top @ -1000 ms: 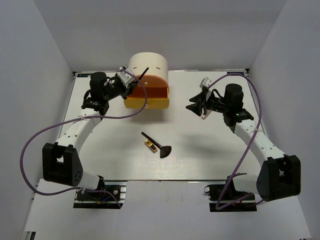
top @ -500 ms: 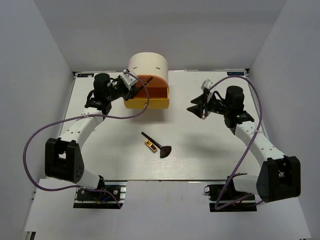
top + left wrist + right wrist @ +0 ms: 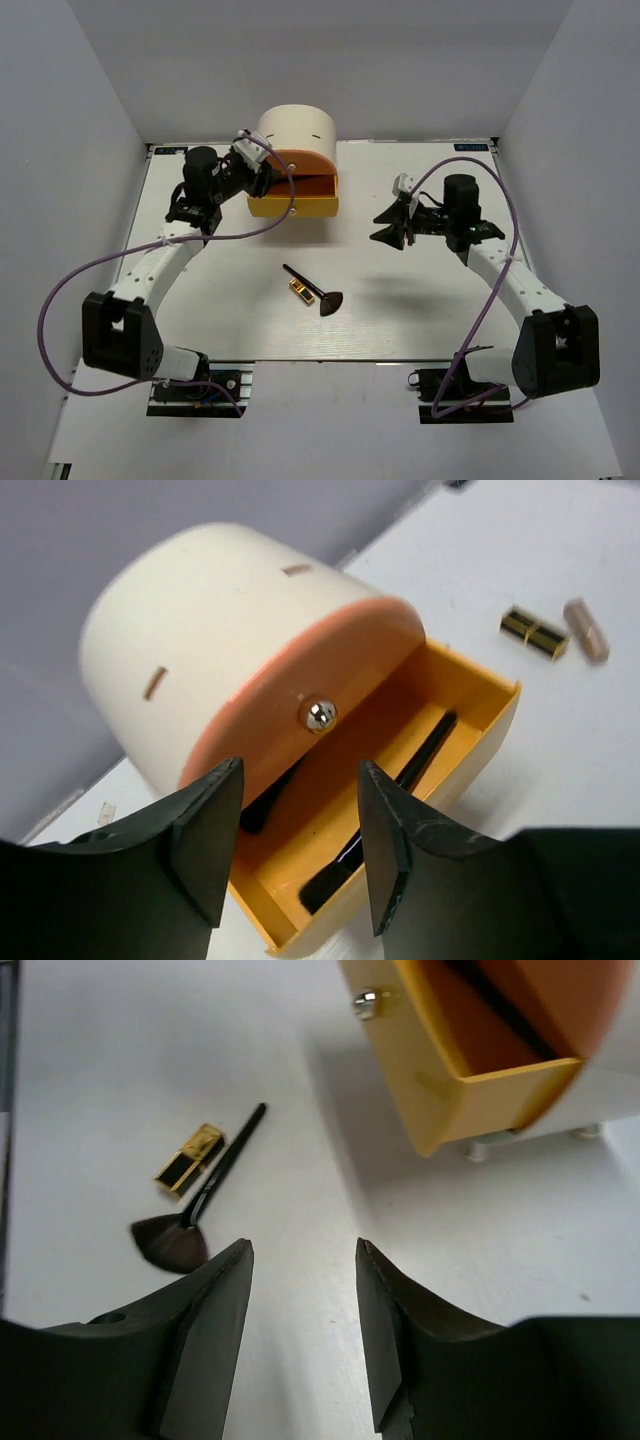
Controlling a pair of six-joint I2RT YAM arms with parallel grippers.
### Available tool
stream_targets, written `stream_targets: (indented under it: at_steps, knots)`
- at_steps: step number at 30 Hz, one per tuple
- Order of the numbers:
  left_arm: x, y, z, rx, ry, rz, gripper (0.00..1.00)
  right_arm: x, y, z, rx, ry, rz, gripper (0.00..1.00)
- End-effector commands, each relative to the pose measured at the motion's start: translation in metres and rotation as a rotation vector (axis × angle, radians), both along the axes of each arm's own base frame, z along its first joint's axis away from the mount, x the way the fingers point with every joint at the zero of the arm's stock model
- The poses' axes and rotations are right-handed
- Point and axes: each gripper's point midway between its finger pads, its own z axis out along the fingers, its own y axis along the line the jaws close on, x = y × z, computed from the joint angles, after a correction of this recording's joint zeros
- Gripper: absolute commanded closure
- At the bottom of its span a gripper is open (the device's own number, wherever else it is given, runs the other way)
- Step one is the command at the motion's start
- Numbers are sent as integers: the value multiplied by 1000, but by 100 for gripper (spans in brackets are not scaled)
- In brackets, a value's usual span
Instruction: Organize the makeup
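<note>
My left gripper (image 3: 260,172) (image 3: 300,770) stands open over the near end of the pulled-out orange drawer (image 3: 310,207) (image 3: 480,730), holding nothing. A thin black brush (image 3: 415,760) lies inside the drawer, and another dark item (image 3: 262,810) sits further back. On the table's middle, a fan-headed brush (image 3: 318,294) (image 3: 205,1195) lies next to a gold lipstick (image 3: 299,291) (image 3: 190,1158). The left wrist view shows a gold-and-black case (image 3: 533,633) and a pinkish stick (image 3: 585,630) past the drawer's far corner. My right gripper (image 3: 376,227) (image 3: 303,1247) hangs open and empty, right of the drawer.
The cream rounded box (image 3: 295,128) (image 3: 200,630) stands at the back of the table. Its upper orange drawer front with a metal knob (image 3: 317,715) is closed. Grey walls enclose the table on the left, the back and the right.
My left gripper has opened and let go of the thin black brush, which stuck up from its jaws before and now lies in the drawer. The right gripper has shifted slightly left and nearer.
</note>
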Motion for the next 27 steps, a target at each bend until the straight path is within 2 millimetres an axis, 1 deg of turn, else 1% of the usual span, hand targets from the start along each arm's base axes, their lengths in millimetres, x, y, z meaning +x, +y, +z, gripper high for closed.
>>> stream_targets:
  at_steps: [1,2,3,4,5,6,7,8,9,10,11,12,13,14,15,16,17,18,19,20,22,23,25,26,27]
  knots:
    - [-26,12,101,-267,-71,109,40,-27,17,-8,-28,38,183,49]
    - [-33,25,105,-311,-32,192,38,-33,22,-17,-58,73,195,50]
    - [-37,34,103,-331,5,232,36,-33,26,-25,-78,93,196,50]
    - [-47,35,86,-388,134,266,36,-40,36,-33,-108,102,213,50]
    - [-57,46,89,-417,149,315,36,-42,39,-38,-123,119,207,50]
    - [-63,50,74,-430,208,350,36,-44,44,-45,-142,138,211,50]
    - [-73,54,57,-458,296,396,36,-54,57,-53,-179,149,228,51]
    - [-81,56,49,-465,332,411,35,-55,63,-57,-188,176,207,51]
    - [-93,58,36,-502,385,435,35,-55,68,-64,-209,196,189,51]
    - [-102,61,21,-509,443,463,35,-64,81,-73,-249,195,187,51]
    - [-106,65,10,-522,473,498,34,-63,87,-79,-262,218,167,50]
    - [-116,66,-6,-562,531,528,34,-77,100,-82,-282,213,192,50]
    - [-122,66,-15,-576,564,539,32,-70,101,-87,-311,204,143,49]
    - [-127,65,-22,-596,588,540,31,-68,105,-89,-323,203,128,49]
    - [-133,61,-29,-637,633,536,31,-79,116,-97,-355,208,152,49]
    - [-140,61,-41,-655,662,545,29,-75,116,-104,-392,198,118,47]
    - [-143,62,-48,-676,686,565,28,-72,120,-105,-407,188,104,46]
    - [-145,63,-52,-712,711,588,28,-80,128,-116,-437,210,108,46]
    - [-151,65,-60,-726,720,595,28,-74,128,-121,-456,216,72,45]
    - [-153,66,-64,-736,728,604,27,-73,130,-124,-462,230,58,45]
    - [-158,68,-64,-773,721,610,26,-67,134,-132,-490,256,20,45]
    - [-160,69,-69,-771,724,621,26,-65,136,-136,-501,264,12,46]
    - [-164,72,-69,-766,719,632,26,-58,140,-135,-499,250,-16,46]
    - [-165,73,-70,-763,719,634,26,-56,140,-141,-513,255,-23,45]
    - [-166,74,-71,-754,721,639,26,-54,141,-141,-517,253,-30,45]
